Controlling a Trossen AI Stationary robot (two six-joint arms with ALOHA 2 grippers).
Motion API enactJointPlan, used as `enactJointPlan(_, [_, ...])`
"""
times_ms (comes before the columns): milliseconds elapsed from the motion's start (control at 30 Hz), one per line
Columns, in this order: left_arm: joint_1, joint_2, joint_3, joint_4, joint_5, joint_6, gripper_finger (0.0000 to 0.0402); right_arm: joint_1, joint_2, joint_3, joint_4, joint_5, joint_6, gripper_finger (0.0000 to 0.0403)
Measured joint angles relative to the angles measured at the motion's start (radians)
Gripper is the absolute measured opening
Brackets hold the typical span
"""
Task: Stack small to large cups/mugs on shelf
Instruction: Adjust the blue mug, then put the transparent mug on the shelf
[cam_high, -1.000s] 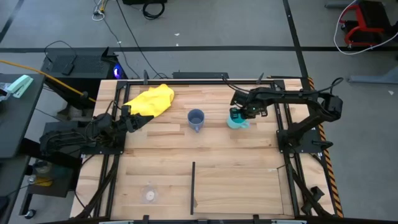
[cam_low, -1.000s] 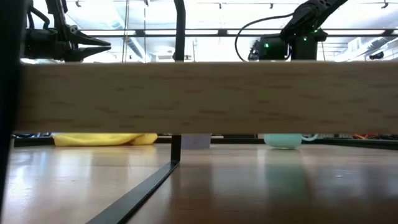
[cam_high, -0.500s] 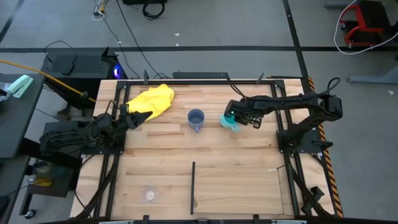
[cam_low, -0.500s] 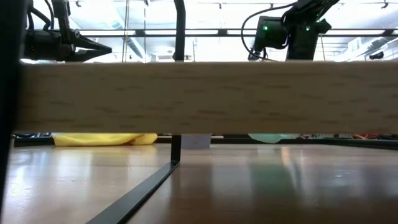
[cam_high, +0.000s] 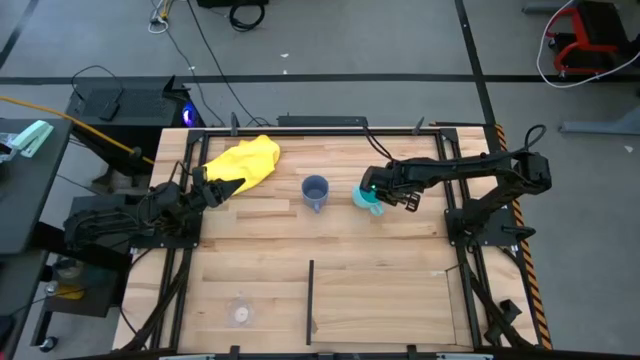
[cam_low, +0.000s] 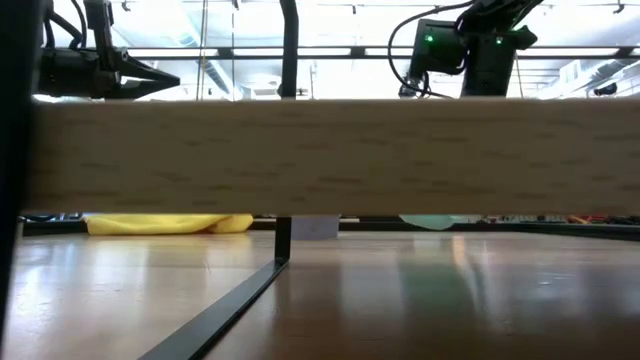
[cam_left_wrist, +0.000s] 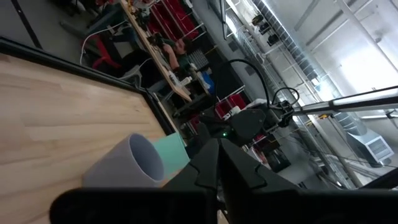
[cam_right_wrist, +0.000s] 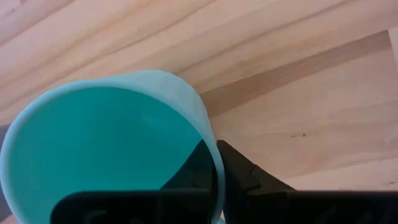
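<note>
The cyan mug (cam_high: 366, 198) is in my right gripper (cam_high: 374, 190), right of the table's middle; its underside shows in the low view (cam_low: 435, 220). The grey-blue mug (cam_high: 315, 191) stands upright on the table to its left. It also shows in the left wrist view (cam_left_wrist: 127, 165). The tiny clear cup (cam_high: 240, 313) stands near the front left. The shelf section (cam_high: 385, 300) with its black divider bar (cam_high: 310, 295) lies at the near edge. My left gripper (cam_high: 228, 185) is shut and empty, raised beside the yellow cloth (cam_high: 243, 160). My right gripper holds the cyan mug by its rim and wall (cam_right_wrist: 208, 134). One finger (cam_right_wrist: 198, 163) is inside the mug and the other (cam_right_wrist: 244, 174) is outside. The fingers come from above, slanting in from the table's right. The mug hangs a little above the table, mouth up.
A light-wood plank (cam_low: 320, 155) crosses the low view and hides the upper parts of the mugs behind it. Black frame rails (cam_high: 452, 200) run along the table's sides. Bare wood lies between the mugs and the shelf section.
My right gripper has gone toward the table's left with the cyan mug, closer to the grey-blue mug. The mug has come up off the table. My left gripper has shifted slightly toward the far edge, nearer the yellow cloth.
</note>
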Motion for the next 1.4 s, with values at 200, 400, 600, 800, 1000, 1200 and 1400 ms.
enactJointPlan(200, [0.0, 0.0, 0.0, 0.0, 0.0, -0.001, 0.0016, 0.0, 0.0, 0.0, -0.005, 0.018, -0.045, 0.0021])
enactJointPlan(400, [0.0, 0.0, 0.0, 0.0, 0.0, -0.004, 0.0015, 0.0, 0.0, 0.0, -0.005, 0.02, -0.063, 0.0049])
enactJointPlan(600, [0.0, 0.0, 0.0, 0.0, 0.0, -0.004, 0.0024, 0.0, 0.0, 0.0, -0.003, 0.021, -0.089, 0.0072])
enactJointPlan(800, [0.0, 0.0, 0.0, 0.0, 0.0, -0.004, 0.0017, 0.0, 0.0, 0.0, -0.003, 0.021, -0.107, 0.0086])
enactJointPlan(1000, [0.0, 0.0, 0.0, 0.007, 0.0, -0.003, 0.0016, 0.003, -0.01, 0.004, -0.005, 0.02, -0.166, 0.0095])
enactJointPlan(1200, [0.0, -0.001, 0.0, 0.173, 0.051, 0.121, 0.0036, 0.01, -0.091, 0.029, -0.003, 0.028, -0.295, 0.0096])
enactJointPlan(1400, [0.0, -0.001, 0.053, 0.326, 0.16, 0.185, 0.0043, 0.032, -0.199, 0.044, -0.002, 0.1, -0.387, 0.0096])
